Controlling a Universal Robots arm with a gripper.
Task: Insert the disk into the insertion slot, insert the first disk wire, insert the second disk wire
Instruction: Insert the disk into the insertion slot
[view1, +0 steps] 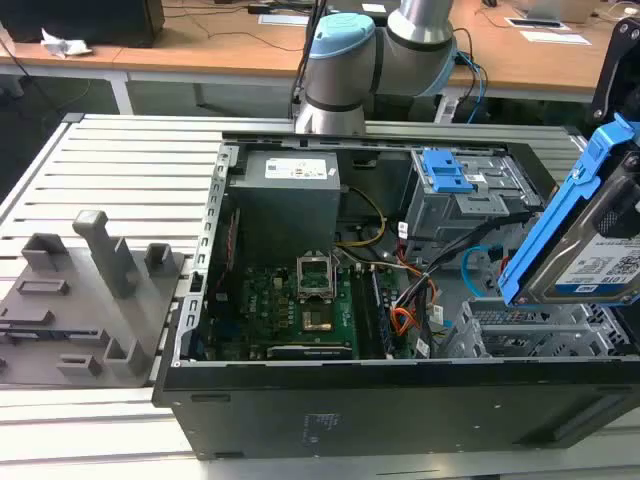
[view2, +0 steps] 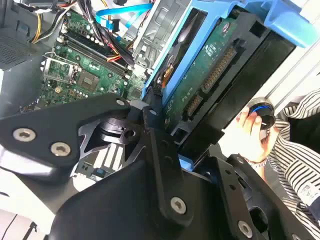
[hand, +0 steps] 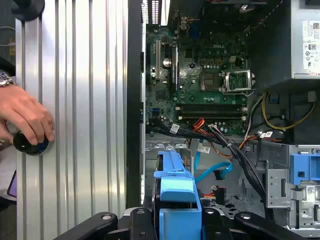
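Note:
My gripper (hand: 177, 220) is shut on the disk (view1: 600, 255), a silver drive with a white label clipped in a bright blue carrier (hand: 175, 185). I hold it tilted in the air at the exterior view's right, just above the insertion slot (view1: 530, 330), a silver perforated cage inside the open computer case. The second wrist view shows the disk's green underside (view2: 210, 75) between my black fingers (view2: 160, 150). The first disk wire (view1: 403, 320), orange-red and dark, lies loose beside the motherboard. Behind the slot, the second disk wire (view1: 475, 262), a light-blue cable, loops freely.
A taller grey cage with a blue latch (view1: 460, 195) stands behind the slot. The motherboard (view1: 300, 310) and power supply (view1: 285, 190) fill the case. A person's hand (hand: 27, 117) rests on a black knob (hand: 31, 142) on the ribbed table. A grey fixture (view1: 90, 290) sits at the exterior view's left.

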